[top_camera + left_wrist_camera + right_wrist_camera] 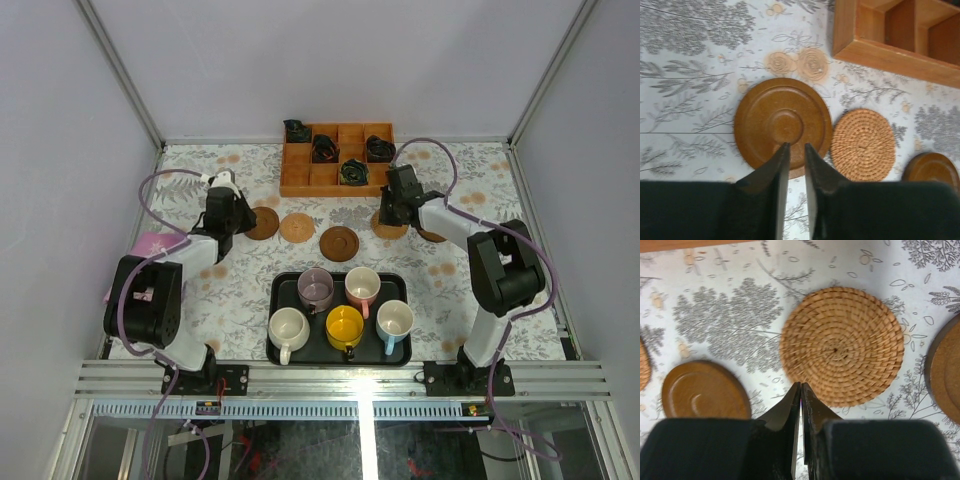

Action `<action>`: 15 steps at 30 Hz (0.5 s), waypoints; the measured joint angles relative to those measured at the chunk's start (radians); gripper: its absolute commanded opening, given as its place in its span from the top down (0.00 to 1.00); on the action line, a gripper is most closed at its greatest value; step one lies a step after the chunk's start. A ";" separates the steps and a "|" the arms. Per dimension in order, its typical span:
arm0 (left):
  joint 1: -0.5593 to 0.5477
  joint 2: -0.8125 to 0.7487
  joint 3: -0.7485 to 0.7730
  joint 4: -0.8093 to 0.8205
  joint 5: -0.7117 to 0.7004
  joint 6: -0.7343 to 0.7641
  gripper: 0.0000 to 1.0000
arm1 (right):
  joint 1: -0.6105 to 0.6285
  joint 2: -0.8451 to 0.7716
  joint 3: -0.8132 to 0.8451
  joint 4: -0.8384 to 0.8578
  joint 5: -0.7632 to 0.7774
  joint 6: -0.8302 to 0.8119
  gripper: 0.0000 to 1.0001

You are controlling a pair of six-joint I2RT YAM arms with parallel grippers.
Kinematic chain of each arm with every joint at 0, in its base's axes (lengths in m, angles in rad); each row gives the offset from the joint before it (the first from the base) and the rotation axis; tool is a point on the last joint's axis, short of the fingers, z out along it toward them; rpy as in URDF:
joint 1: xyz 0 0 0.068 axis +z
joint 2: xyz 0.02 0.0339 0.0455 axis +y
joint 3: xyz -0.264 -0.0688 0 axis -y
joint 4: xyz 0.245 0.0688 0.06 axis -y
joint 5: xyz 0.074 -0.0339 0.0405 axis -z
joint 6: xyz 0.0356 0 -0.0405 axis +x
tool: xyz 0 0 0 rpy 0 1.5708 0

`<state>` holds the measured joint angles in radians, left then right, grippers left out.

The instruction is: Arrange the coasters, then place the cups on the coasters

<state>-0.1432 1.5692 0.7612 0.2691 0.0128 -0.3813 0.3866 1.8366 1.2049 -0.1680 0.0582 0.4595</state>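
Note:
Five coasters lie in a row behind the tray: dark brown [263, 222], woven tan [297, 227], dark brown [339, 243], woven tan [388, 228] and dark brown [432, 234]. The cups stand on the black tray [340, 362]: mauve [316, 290], pink [362, 287], cream [288, 328], yellow [345, 326] and light blue [395, 320]. My left gripper [796, 146] is shut to a narrow slit and holds nothing. Its tips are over the near rim of the brown coaster [782, 120]. My right gripper [801, 385] is shut and empty, its tips at the near-left edge of a woven coaster [842, 345].
A wooden compartment box [337, 158] holding black items stands at the back, close behind the coasters. A pink object [150, 243] lies by the left arm. The frame's posts border the table on both sides.

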 measured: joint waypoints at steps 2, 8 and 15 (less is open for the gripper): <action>0.000 -0.018 0.010 -0.042 -0.025 0.011 1.00 | 0.015 -0.022 -0.004 0.001 0.000 0.000 0.91; 0.000 -0.031 0.075 -0.169 -0.077 0.055 1.00 | 0.066 -0.039 -0.026 0.002 -0.023 -0.001 0.91; 0.000 -0.011 0.093 -0.223 -0.079 0.090 1.00 | 0.134 -0.037 -0.064 0.002 -0.045 -0.006 1.00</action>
<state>-0.1429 1.5585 0.8539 0.0460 -0.0662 -0.2909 0.5209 1.7992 1.1404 -0.1665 0.0128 0.4530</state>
